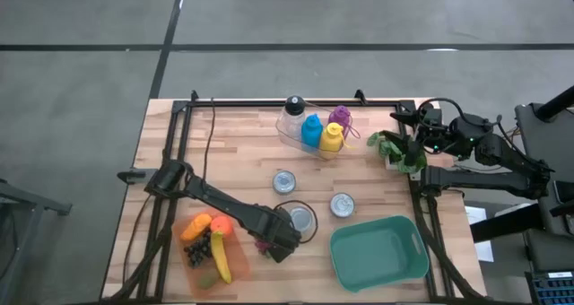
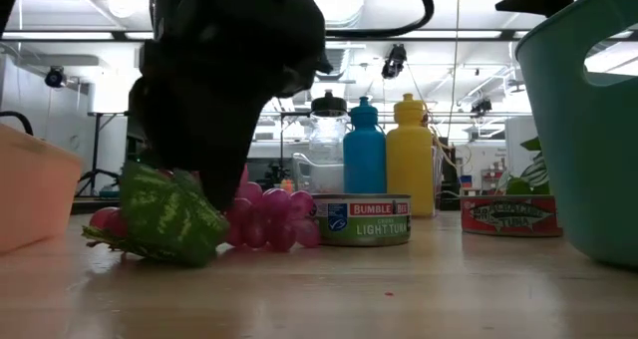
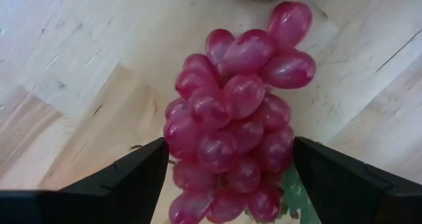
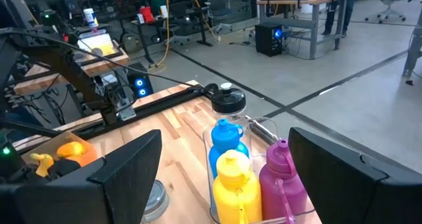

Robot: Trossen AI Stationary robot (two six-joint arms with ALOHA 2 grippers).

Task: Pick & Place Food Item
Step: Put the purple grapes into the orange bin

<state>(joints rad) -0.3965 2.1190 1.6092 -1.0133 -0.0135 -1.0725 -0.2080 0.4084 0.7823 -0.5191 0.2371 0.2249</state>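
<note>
Wooden table (image 1: pixel 233 143), grey floor (image 1: pixel 81 90), left gripper (image 3: pixel 227 168) straddling grapes (image 3: pixel 237 112)

The left gripper (image 2: pixel 214 194) hides much of the red grapes (image 2: pixel 269 219) in the low view, and the teal bin (image 2: pixel 583 130) is cut off at the edge.

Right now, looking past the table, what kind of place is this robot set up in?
Most likely a robotics lab or open workshop. Beyond the wooden table the right wrist view shows a bare concrete floor, workbenches with equipment and a computer tower. The low view shows ceiling strip lights.
</note>
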